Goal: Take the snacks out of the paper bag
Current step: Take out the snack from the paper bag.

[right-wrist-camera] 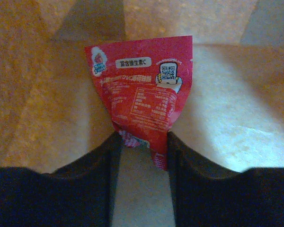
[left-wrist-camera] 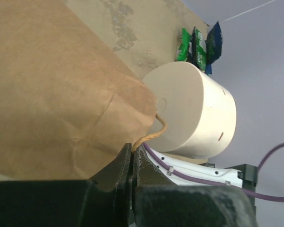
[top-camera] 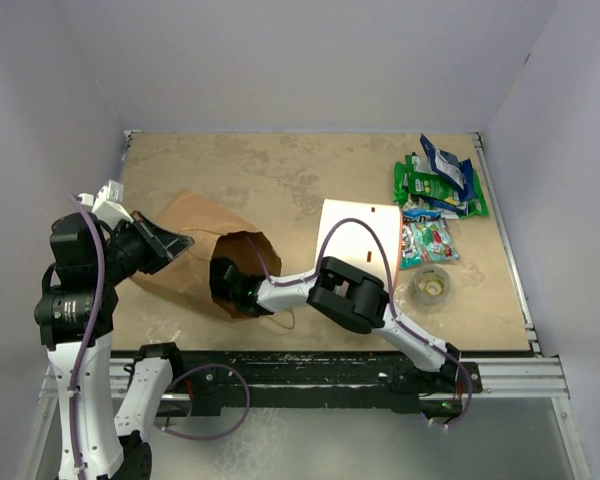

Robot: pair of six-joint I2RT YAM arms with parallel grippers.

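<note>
The brown paper bag [top-camera: 195,245] lies on its side, mouth facing right; it fills the left of the left wrist view [left-wrist-camera: 52,90]. My left gripper [top-camera: 168,245] is shut on the bag's twisted handle [left-wrist-camera: 151,135], its jaws [left-wrist-camera: 131,147] pressed together. My right gripper [top-camera: 227,282] reaches inside the bag's mouth. In the right wrist view it [right-wrist-camera: 144,139] is closing on the crumpled lower end of a red snack packet [right-wrist-camera: 144,90] with white print. Green [top-camera: 418,182], blue [top-camera: 446,162] and red-silver [top-camera: 428,240] packets lie at the table's far right.
A large white cylinder [top-camera: 355,235] stands just right of the bag, also showing in the left wrist view [left-wrist-camera: 194,113]. A small clear tape roll [top-camera: 430,285] sits beside it. Grey walls close in the table on three sides.
</note>
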